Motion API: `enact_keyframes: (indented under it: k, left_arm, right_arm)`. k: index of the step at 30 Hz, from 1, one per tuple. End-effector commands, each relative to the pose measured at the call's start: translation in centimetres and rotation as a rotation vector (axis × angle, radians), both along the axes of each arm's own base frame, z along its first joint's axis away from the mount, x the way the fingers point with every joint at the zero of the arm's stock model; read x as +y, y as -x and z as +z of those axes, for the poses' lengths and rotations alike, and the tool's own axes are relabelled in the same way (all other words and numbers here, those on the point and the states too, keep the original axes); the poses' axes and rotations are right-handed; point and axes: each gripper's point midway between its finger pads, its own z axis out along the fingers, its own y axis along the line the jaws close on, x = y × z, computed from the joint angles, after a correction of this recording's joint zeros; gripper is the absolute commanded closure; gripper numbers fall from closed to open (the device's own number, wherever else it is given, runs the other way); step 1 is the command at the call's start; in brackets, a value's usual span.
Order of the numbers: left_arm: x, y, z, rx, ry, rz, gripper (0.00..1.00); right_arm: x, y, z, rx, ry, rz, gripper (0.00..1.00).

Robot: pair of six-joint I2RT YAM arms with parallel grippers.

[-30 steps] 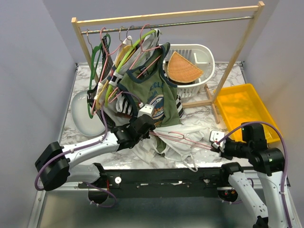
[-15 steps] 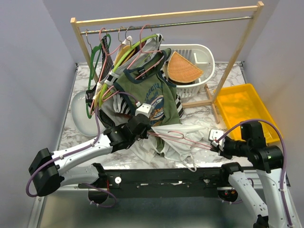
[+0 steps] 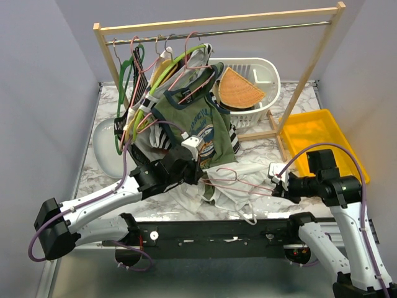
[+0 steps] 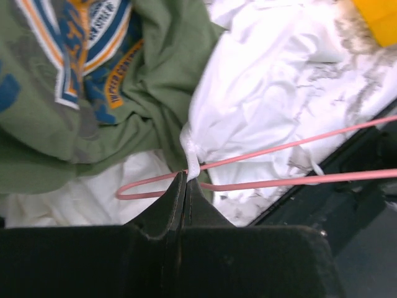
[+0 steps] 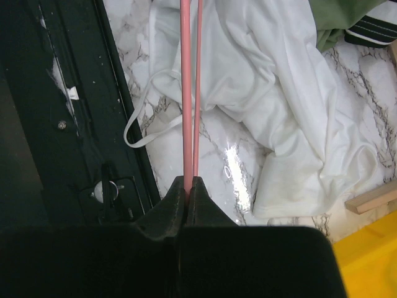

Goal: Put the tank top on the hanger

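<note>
1. Over the table's near edge, the left arm has stretched further in, while the right gripper has hardly moved.
2. Tank top lies crumpled at front centre, just below the green top (mostly slack on the marble).
3. Hanger has stayed nearly still with the right jaws, which are clamped on its end.
4. Left gripper pinches a white strap right against the hanger's other shoulder. By my judgement the strap is being threaded onto the wire, and that step is not finished.

left gripper: jaws closed | right gripper: jaws closed
</note>
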Motion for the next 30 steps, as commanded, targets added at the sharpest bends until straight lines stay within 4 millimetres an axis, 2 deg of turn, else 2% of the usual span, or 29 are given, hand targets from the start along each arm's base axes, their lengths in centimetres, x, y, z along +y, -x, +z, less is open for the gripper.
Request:
enact_keyframes:
  k: [1,5,9,11,12,14,15,18,20,21,26,27,30]
  left_arm:
    - [-3.1,1.5,5.5,-0.006,0.202,-0.136,1.0]
    - [-4.0,1.8,9.2,-0.042,0.279,-0.173,1.0]
    - [-4.8,2.3,11.4,-0.049,0.323,-0.223,0.98]
    - [-5.1,2.6,11.9,-0.05,0.325,-0.259,0.84]
    - [-5.1,2.9,11.7,-0.043,0.312,-0.273,0.65]
    - [-5.1,3.5,11.8,-0.061,0.289,-0.336,0.46]
    - [-4.8,3.8,11.3,-0.058,0.26,-0.357,0.34]
    - [-3.5,4.6,11.5,-0.11,0.196,-0.423,0.23]
    - [-2.5,5.1,12.5,-0.161,0.183,-0.454,0.19]
    - [-1.8,5.4,12.3,-0.179,0.144,-0.474,0.18]
    - [1.1,7.0,14.0,-0.296,0.118,-0.532,0.14]
    - [1.4,7.2,14.1,-0.312,0.12,-0.541,0.11]
    - [1.9,7.8,13.3,-0.321,0.106,-0.572,0.11]
  right_arm:
    - [0.3,3.5,0.6,0.153,-0.018,0.05,1.0]
    - [0.6,3.0,1.5,0.143,-0.029,0.057,0.99]
    - [1.1,2.7,2.8,0.118,-0.064,0.07,1.0]
    - [1.4,2.6,3.6,0.093,-0.081,0.078,1.0]
    - [1.6,2.7,4.0,0.084,-0.098,0.088,1.0]
    - [1.9,2.8,4.6,0.063,-0.114,0.099,0.99]
    - [2.1,2.9,5.0,0.047,-0.129,0.108,1.0]
    - [2.4,3.3,5.5,0.004,-0.153,0.139,1.0]
    - [2.5,3.4,5.8,-0.007,-0.165,0.15,1.0]
    - [2.7,3.4,6.0,-0.007,-0.175,0.155,1.0]
    - [3.0,3.4,6.2,0.008,-0.191,0.166,1.0]
    - [3.1,3.3,6.2,0.003,-0.195,0.171,1.0]
    - [3.1,3.4,6.3,0.004,-0.199,0.175,1.0]
